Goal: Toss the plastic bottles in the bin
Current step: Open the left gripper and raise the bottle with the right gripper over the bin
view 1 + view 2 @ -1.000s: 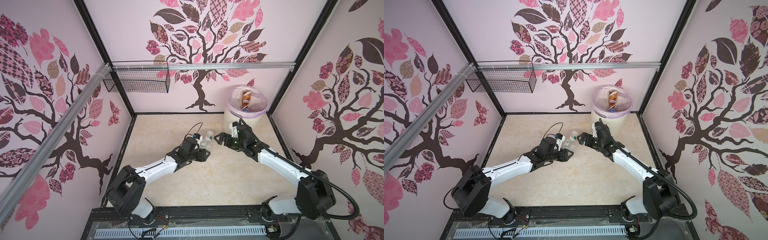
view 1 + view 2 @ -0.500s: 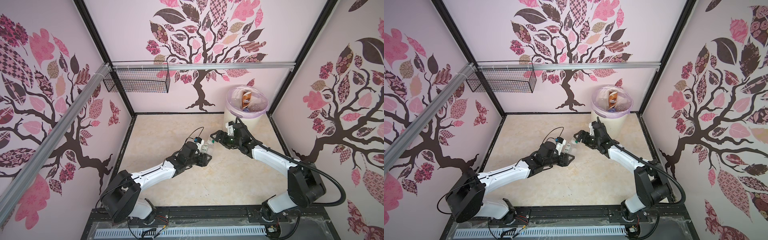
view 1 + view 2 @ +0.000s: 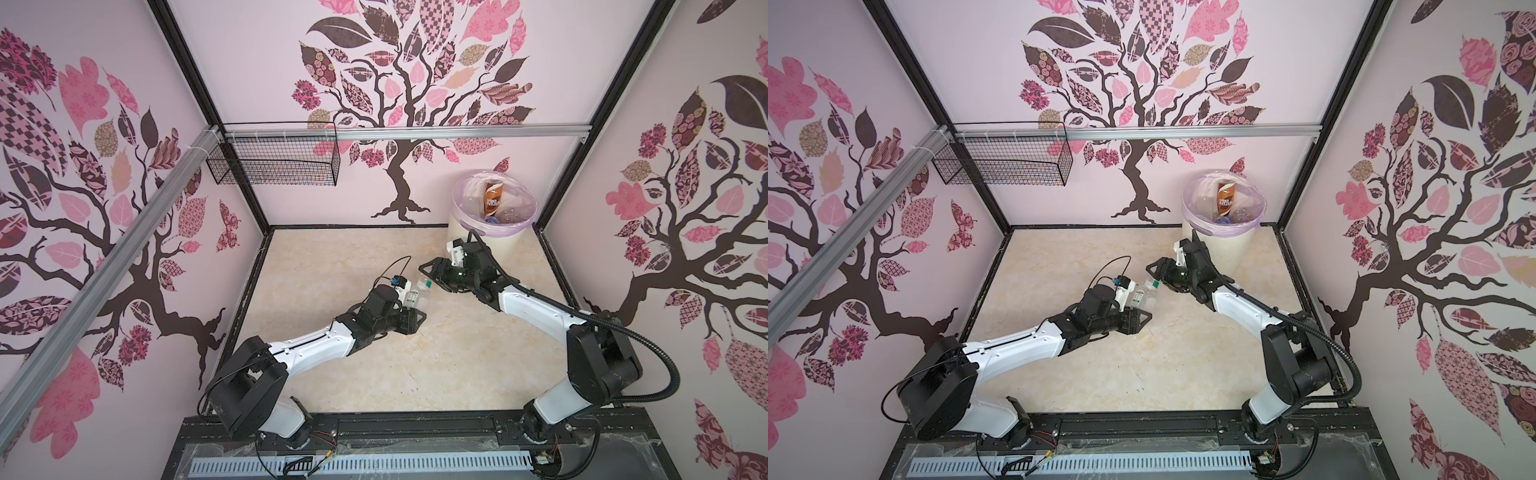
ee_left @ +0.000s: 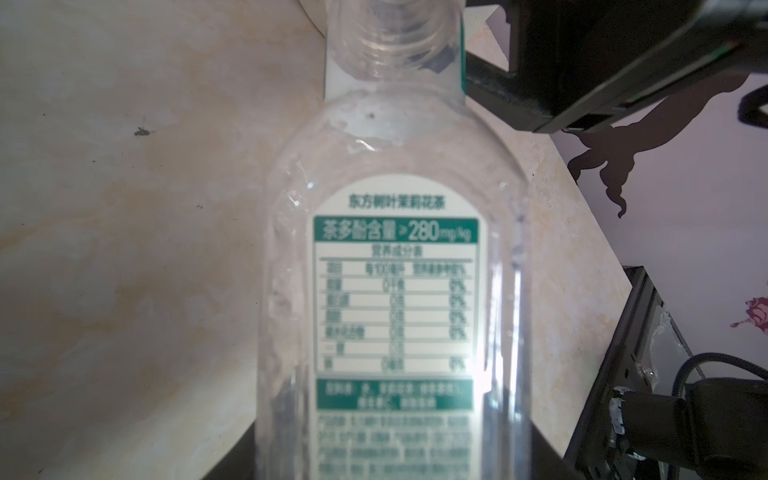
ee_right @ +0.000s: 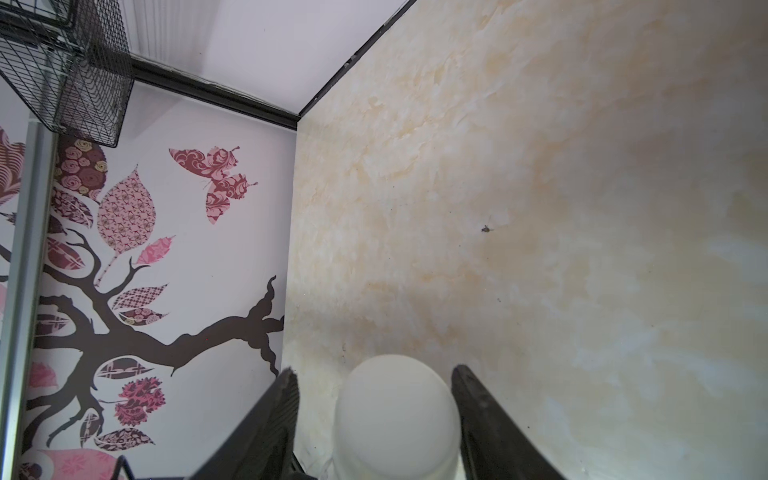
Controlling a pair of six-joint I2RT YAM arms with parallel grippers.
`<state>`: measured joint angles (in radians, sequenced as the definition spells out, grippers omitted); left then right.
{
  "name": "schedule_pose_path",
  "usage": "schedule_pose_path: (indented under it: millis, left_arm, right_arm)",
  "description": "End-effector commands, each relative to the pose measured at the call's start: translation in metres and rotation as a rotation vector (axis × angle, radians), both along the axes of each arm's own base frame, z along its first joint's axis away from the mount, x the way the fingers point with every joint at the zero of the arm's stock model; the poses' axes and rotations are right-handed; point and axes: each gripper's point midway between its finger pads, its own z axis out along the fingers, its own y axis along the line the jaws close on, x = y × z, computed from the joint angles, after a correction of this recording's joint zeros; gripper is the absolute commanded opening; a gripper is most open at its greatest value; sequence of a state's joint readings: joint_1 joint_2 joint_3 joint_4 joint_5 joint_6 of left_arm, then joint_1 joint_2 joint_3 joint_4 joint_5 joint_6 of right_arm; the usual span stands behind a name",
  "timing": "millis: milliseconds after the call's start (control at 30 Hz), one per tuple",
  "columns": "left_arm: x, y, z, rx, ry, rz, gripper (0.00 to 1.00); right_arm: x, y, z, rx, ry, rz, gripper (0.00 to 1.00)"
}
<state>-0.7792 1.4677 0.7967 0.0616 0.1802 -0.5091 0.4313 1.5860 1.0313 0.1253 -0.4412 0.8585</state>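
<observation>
Close in front of the cream bin (image 3: 478, 245), the left gripper (image 3: 411, 311) holds a clear tea bottle (image 3: 415, 293); the right gripper (image 3: 430, 270), narrowly parted, flanks its white cap (image 5: 395, 415). Open beige marbled worktop (image 3: 332, 257) spreads to black-edged pink walls (image 3: 291, 203).

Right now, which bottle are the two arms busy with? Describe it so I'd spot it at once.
From the cream bin in the back right corner, come forward to the middle of the floor. The bottle is there, base in the left hand, neck toward the right hand. It is clear with a white-and-green label, and the only one outside the bin.
</observation>
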Motion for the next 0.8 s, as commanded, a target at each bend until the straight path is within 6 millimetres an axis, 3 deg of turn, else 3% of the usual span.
schedule_pose_path:
  millis: [0, 100, 200, 433, 500, 633, 767]
  left_arm:
    - [0.005, -0.010, 0.010, -0.029, -0.026, -0.004, 0.55]
    - [0.006, -0.012, 0.011, -0.028, -0.027, -0.007, 0.55]
    - [0.007, -0.015, 0.011, -0.032, -0.022, -0.014, 0.55]
    - [0.009, -0.015, 0.009, -0.012, -0.022, -0.013, 0.58]
    - [0.010, -0.015, 0.010, -0.012, -0.024, -0.011, 0.61]
    - [0.011, -0.014, 0.013, -0.011, -0.027, 0.002, 0.72]
    - [0.012, -0.012, 0.018, -0.003, -0.036, 0.007, 0.90]
  right_arm:
    - [0.002, 0.011, 0.007, 0.029, -0.015, 0.035, 0.58]
    - [-0.001, 0.013, 0.001, 0.030, -0.002, 0.047, 0.55]
    - [-0.002, 0.012, -0.004, 0.021, 0.003, 0.043, 0.44]
    - [-0.006, 0.009, -0.005, 0.013, 0.003, 0.045, 0.31]
    - [-0.006, 0.006, -0.006, -0.007, -0.004, 0.039, 0.24]
    - [-0.006, 0.004, 0.001, -0.021, -0.025, 0.036, 0.23]
    - [-0.002, -0.001, 0.012, -0.073, -0.065, 0.026, 0.23]
